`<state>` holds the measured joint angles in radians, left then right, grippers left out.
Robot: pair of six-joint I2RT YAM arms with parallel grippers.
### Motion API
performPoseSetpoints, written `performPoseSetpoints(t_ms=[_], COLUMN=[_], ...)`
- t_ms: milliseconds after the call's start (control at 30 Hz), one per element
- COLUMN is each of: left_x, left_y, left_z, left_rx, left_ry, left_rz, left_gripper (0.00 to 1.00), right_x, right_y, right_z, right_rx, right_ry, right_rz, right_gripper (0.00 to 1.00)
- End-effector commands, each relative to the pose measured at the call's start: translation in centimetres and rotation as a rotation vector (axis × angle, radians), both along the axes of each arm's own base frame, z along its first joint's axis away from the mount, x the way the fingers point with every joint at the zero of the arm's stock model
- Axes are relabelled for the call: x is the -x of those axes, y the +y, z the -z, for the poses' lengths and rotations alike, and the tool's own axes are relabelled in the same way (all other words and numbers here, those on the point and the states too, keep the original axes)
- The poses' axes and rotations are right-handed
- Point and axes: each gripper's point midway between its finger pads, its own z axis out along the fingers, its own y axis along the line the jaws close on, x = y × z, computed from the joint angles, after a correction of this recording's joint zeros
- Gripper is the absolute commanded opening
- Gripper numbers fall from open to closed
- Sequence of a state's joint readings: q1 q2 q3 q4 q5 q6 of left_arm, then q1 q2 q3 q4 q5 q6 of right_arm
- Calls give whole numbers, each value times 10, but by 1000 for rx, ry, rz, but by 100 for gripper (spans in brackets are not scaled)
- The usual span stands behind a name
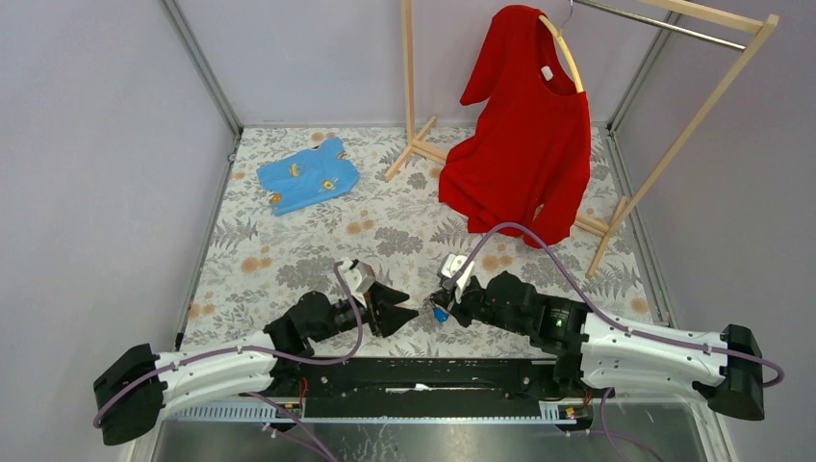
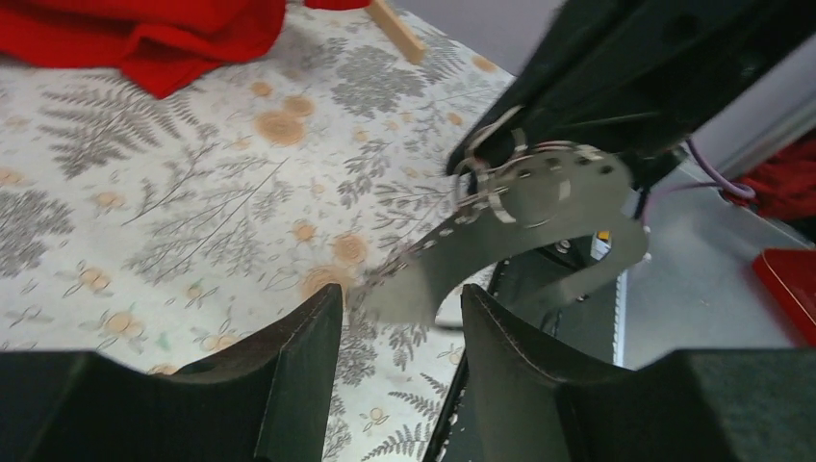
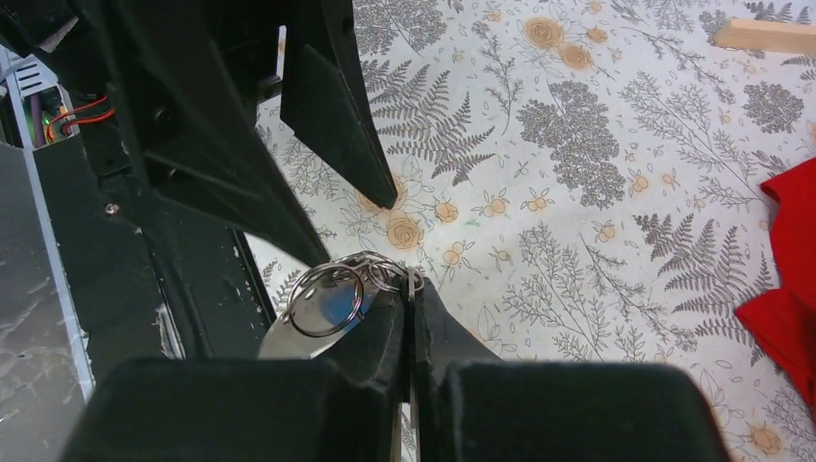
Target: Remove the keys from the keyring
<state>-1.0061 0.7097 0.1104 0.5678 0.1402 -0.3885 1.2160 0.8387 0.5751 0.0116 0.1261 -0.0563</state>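
My right gripper (image 3: 412, 289) is shut on the keyring (image 3: 332, 296), a cluster of thin wire rings held well above the patterned cloth. A flat silvery key (image 3: 284, 339) hangs from the rings, and a bit of blue (image 3: 342, 300) shows through one ring. In the left wrist view that silvery key (image 2: 534, 207) reaches down from the right gripper, blurred, with its tip between the fingers of my left gripper (image 2: 401, 298). The left jaws stand open with gaps either side of the tip. From above, the left gripper (image 1: 412, 310) and right gripper (image 1: 445, 304) meet tip to tip at the keys (image 1: 439, 314).
A red shirt (image 1: 524, 144) hangs on a wooden rack (image 1: 414, 144) at the back right. A blue garment (image 1: 308, 175) lies at the back left on the floral cloth (image 1: 289, 260). A black rail (image 1: 433, 371) runs along the near edge.
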Motion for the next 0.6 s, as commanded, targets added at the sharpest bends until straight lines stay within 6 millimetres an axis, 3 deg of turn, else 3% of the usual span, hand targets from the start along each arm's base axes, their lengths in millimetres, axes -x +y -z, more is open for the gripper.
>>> performPoseSetpoints(t_ms=[0, 100, 233, 433, 500, 567], left_x=[8, -3, -24, -37, -38, -38], left_y=[-16, -11, 9, 30, 34, 36], left_z=[-59, -56, -54, -44, -37, -34], left_rx=[138, 138, 135, 118, 121, 135], left_ry=[-186, -177, -157, -105, -86, -69], left_rz=[65, -8, -173, -297, -317, -325], left_gripper=[53, 54, 54, 54, 54, 54], right_x=[0, -8, -35, -51, -47, -37], right_y=[17, 19, 21, 42, 43, 39], right_z=[-18, -8, 1, -36, -18, 22], right_rx=[-51, -30, 86, -57, -30, 31], right_ry=[-13, 41, 37, -37, -14, 63], right_rz=[-28, 44, 192, 220, 203, 191], right_gripper=[0, 0, 0, 0, 0, 0])
